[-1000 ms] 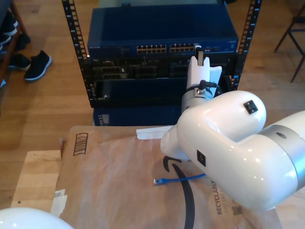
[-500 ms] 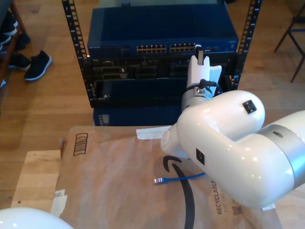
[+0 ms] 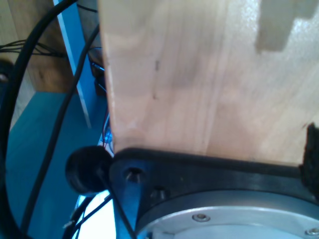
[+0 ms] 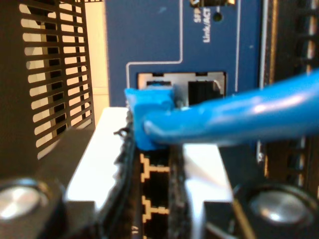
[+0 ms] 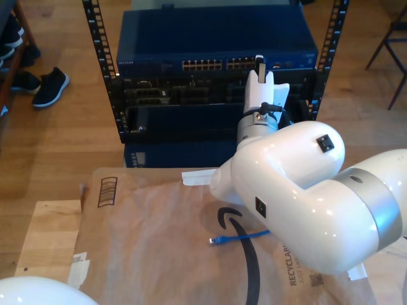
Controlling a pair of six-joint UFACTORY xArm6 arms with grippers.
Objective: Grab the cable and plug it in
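Exterior view: high, facing network switch (image 5: 216, 47). Second wrist view: close-up of same switch (image 4: 199, 55).

My big white arm (image 5: 299, 190) covers most of the blue cable (image 5: 236, 238) in the exterior view, so I see just one loose end on the brown paper (image 5: 159, 248). In my second wrist view the cable runs off the picture's edge, and its plug (image 4: 149, 117) blocks the port (image 4: 154, 82), so I cannot tell if it is in. A blurry wooden board (image 3: 209, 74) hides my first gripper's fingers.
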